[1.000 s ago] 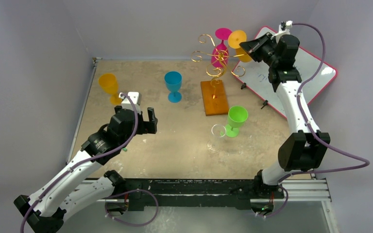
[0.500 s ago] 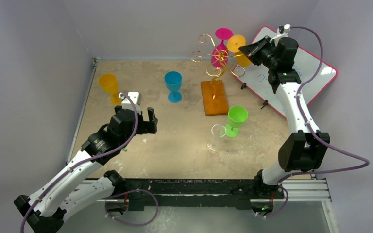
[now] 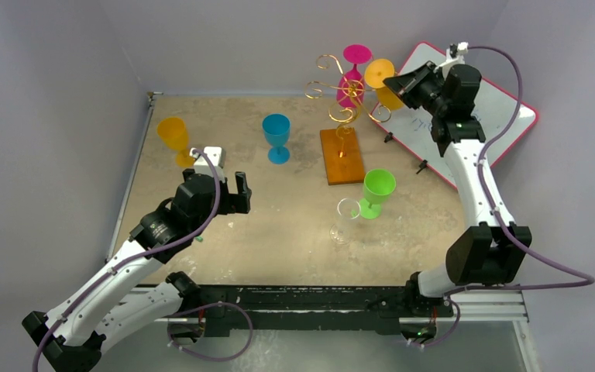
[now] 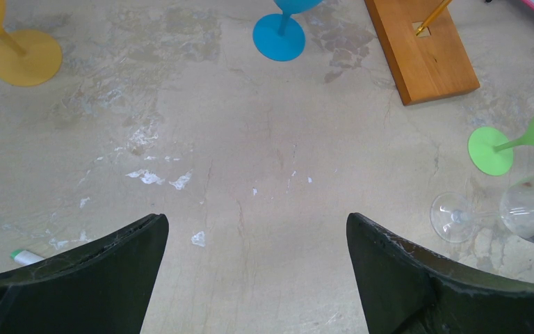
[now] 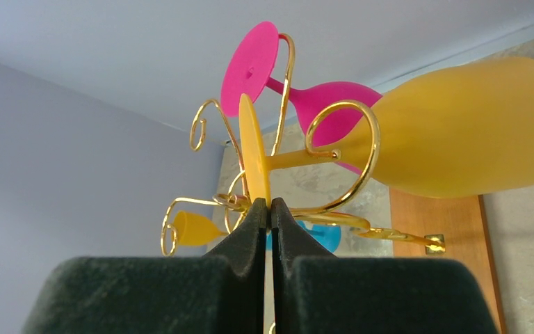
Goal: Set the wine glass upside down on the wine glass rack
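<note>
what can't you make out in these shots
- Top view: writing on the whiteboard, too small, partly behind the right arm.
- Left wrist view: the blue glass, bowl cut off by the top edge; a green-tipped item, half behind a finger of the left gripper.
- Right wrist view: whether the shut right gripper touches the hung orange glass; fingertips overlap its foot.
</note>
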